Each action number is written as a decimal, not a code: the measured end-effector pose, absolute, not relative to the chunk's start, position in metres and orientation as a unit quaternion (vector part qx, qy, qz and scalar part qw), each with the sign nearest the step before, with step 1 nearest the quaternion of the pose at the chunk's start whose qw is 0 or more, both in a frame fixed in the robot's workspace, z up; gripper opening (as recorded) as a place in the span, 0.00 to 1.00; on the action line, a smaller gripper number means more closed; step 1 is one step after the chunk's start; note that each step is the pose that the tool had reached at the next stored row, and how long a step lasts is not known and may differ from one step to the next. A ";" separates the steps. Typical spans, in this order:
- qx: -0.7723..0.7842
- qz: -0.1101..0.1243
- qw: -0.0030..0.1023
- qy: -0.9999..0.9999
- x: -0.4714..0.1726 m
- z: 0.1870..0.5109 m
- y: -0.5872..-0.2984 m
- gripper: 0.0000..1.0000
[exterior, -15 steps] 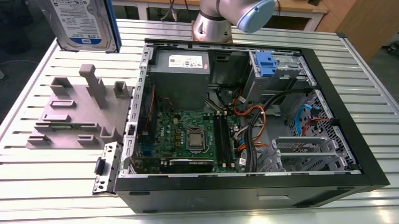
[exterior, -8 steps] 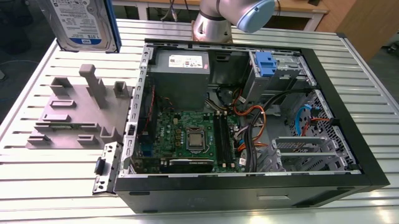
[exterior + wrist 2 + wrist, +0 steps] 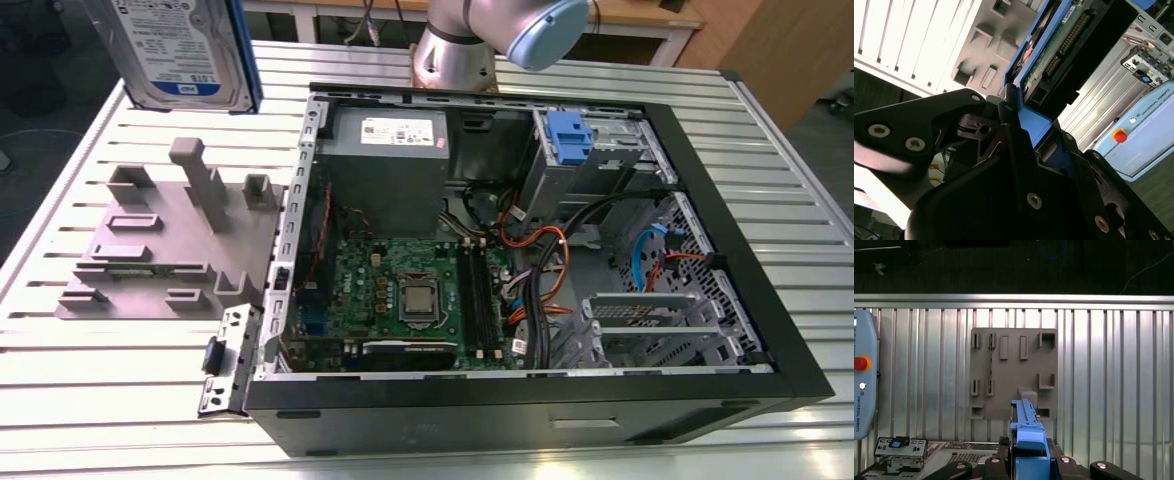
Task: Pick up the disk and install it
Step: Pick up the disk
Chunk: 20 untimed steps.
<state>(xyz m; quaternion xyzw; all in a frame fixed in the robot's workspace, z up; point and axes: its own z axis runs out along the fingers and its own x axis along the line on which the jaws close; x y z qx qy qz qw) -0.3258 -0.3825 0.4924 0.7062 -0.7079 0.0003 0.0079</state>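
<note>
The disk (image 3: 180, 50), silver with a white-and-blue label and blue side rails, hangs in the air above the table's far corner at the exterior view's left. In both wrist views my gripper (image 3: 1026, 460) is shut on the disk (image 3: 1026, 422), one black finger on each side of its blue rail. The second wrist view shows the disk's green circuit board (image 3: 1054, 55) and blue rail (image 3: 1031, 122) rising out of the gripper (image 3: 1021, 127). The disk is above the grey fixture plate (image 3: 1014, 370), away from the open computer case (image 3: 747, 300).
The case lies on its side with motherboard (image 3: 400, 290), cables and a drive bay with a blue clip (image 3: 567, 135) exposed. The grey fixture plate (image 3: 160, 240) with upright posts lies beside it. The arm's base (image 3: 461, 50) stands behind the case. A teach pendant (image 3: 861, 385) hangs nearby.
</note>
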 end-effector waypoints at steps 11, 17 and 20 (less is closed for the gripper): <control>0.706 0.000 0.008 -0.708 -0.322 0.492 -0.383 0.36; 0.706 0.000 0.008 -0.708 -0.320 0.492 -0.383 0.36; 0.706 0.000 0.008 -0.708 -0.319 0.492 -0.383 0.36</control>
